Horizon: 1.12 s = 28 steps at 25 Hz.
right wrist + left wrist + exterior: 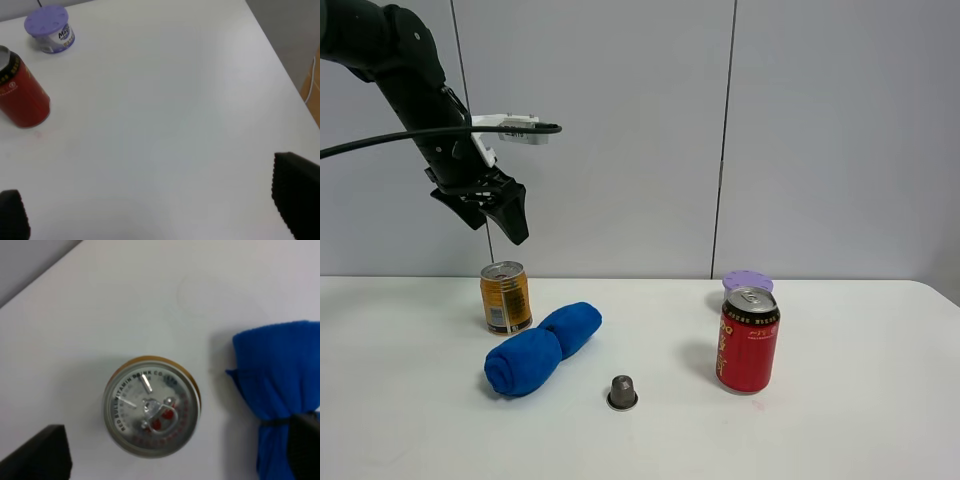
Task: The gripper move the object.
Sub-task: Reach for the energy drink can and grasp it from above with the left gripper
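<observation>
Exterior high: finds the left gripper (510,228) in the air at 12 o'clock of the gold drink can (506,297), clear of it. Places the can upright on the white table (860,420), just beside the blue rolled cloth (542,348), at its 11 o'clock. Puts a red can (748,340) well apart at 3 o'clock, a purple-lidded tub (748,280) behind it, and a small grey capsule (623,392) between cloth and red can.

Left wrist: looks down on the can's silver top, black fingers (37,457) spread wide either side, touching nothing.

Right wrist: shows the right gripper (150,205), fingers wide apart above the table.
</observation>
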Motion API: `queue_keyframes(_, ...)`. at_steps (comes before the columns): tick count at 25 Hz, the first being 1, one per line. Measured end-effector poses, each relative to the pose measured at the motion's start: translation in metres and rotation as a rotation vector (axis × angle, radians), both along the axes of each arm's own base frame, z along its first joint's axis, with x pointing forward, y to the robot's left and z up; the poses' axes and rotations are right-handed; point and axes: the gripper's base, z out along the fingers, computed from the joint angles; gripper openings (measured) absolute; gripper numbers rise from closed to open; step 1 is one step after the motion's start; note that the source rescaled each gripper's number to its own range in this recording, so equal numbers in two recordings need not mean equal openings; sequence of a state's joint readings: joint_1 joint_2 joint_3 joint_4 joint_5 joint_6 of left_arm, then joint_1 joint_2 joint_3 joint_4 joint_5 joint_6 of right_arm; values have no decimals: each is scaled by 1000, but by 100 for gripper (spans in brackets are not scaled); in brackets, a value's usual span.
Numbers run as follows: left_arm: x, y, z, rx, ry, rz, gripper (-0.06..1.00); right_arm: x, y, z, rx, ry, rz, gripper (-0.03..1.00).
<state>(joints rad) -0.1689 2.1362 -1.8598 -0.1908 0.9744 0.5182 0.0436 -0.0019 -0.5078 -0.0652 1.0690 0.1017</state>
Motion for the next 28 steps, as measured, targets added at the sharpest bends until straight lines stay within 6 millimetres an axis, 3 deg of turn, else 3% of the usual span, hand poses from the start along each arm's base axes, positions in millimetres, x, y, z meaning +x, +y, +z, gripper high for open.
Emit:
queue_keyframes(13,15,-2,-43,37,19,-60,100,0,0,0,0,0,0,100)
queue_keyframes(28,21,-1,-57,67,-7,-84,100,0,0,0,0,0,0,100)
